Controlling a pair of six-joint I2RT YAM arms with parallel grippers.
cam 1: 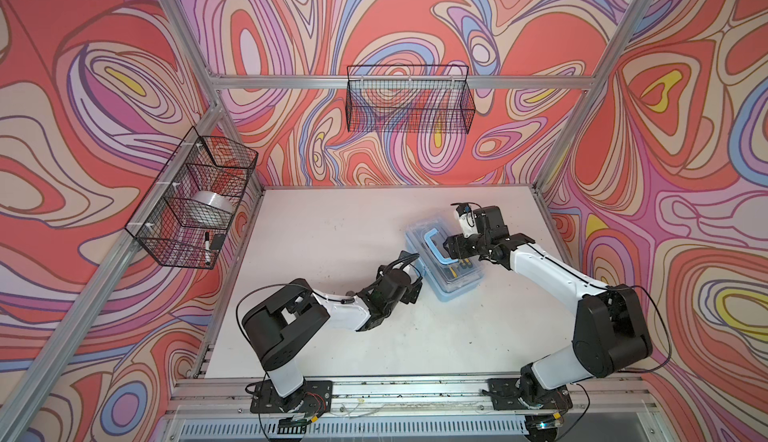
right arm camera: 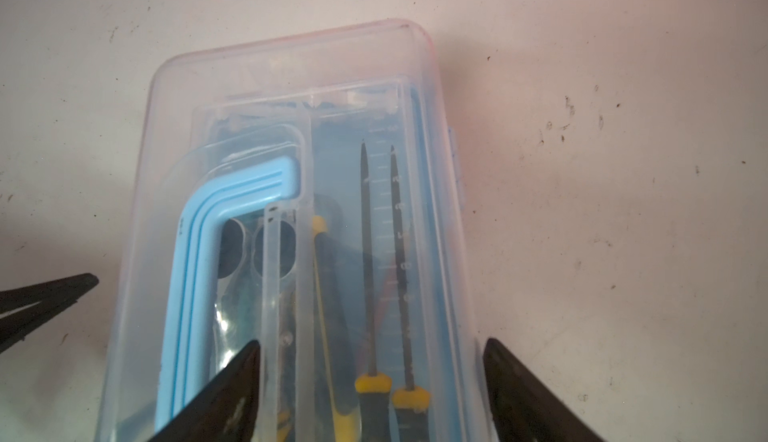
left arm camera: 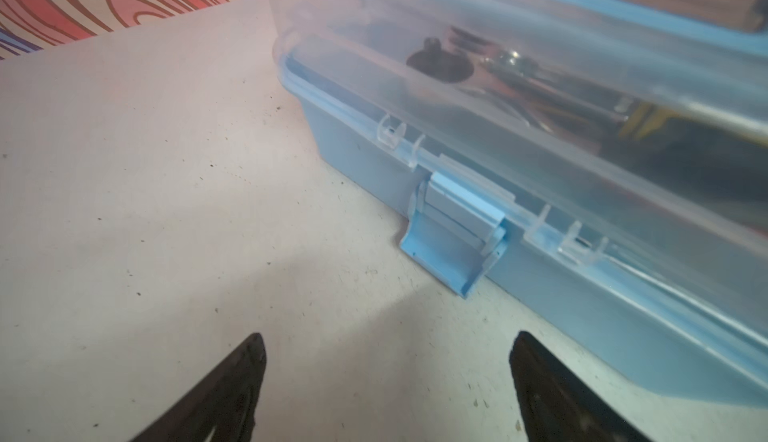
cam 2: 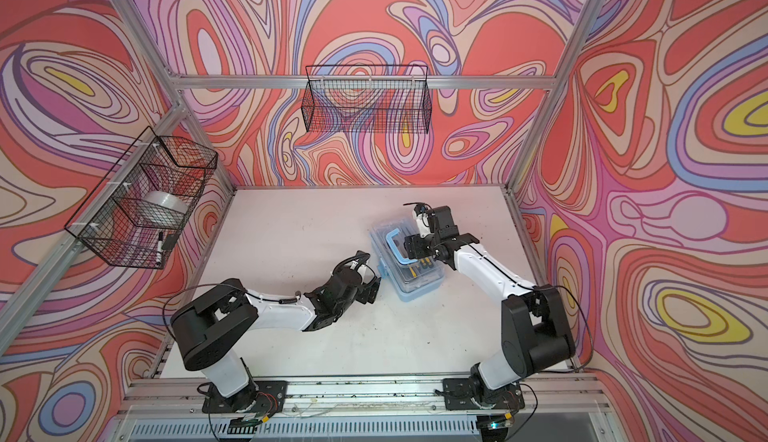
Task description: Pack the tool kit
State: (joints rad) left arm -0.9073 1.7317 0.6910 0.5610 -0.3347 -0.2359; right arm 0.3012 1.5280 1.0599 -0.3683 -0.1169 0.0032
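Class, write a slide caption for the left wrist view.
Open left gripper faces the blue latch of the tool kit.

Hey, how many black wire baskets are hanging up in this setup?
2. The left basket hangs on the left side frame; the back basket hangs on the back wall's rail. No others show in any view.

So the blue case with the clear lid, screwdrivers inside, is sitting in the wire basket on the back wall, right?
No. The blue case with the clear lid, screwdrivers inside, sits on the white table, as both top views show.
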